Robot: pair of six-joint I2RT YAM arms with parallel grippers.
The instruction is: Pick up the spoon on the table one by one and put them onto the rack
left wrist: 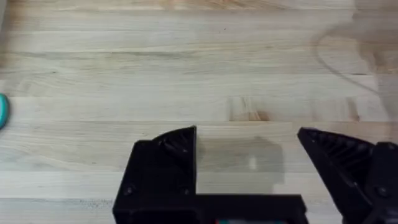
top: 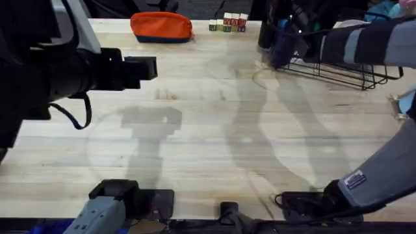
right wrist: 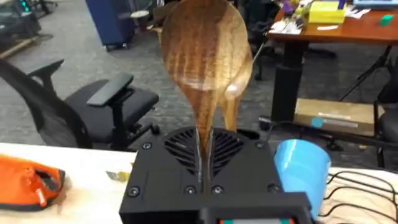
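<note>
An office floor with a dark swivel chair (right wrist: 93, 106) and desks is showing behind the pale plank bench (top: 214, 143), which is carrying an orange pouch (top: 161, 26) at about eleven o'clock and the black wire rack (top: 338, 68) at about one o'clock. The right pincer (right wrist: 204, 163) is reaching over the rack end, pinching the spoon (right wrist: 206, 56) tight by the neck just below its bowl, bowl pointing up. The wood is looking stiff, light and smooth-finished, so a grip on the narrow neck or handle is probably holding best, though it could swivel. A blue cylindrical holder (right wrist: 301, 168) is standing just beside that pincer; its contents are hidden. The left pincer (left wrist: 249, 163) is hanging wide open and empty over bare bench at nine o'clock
</note>
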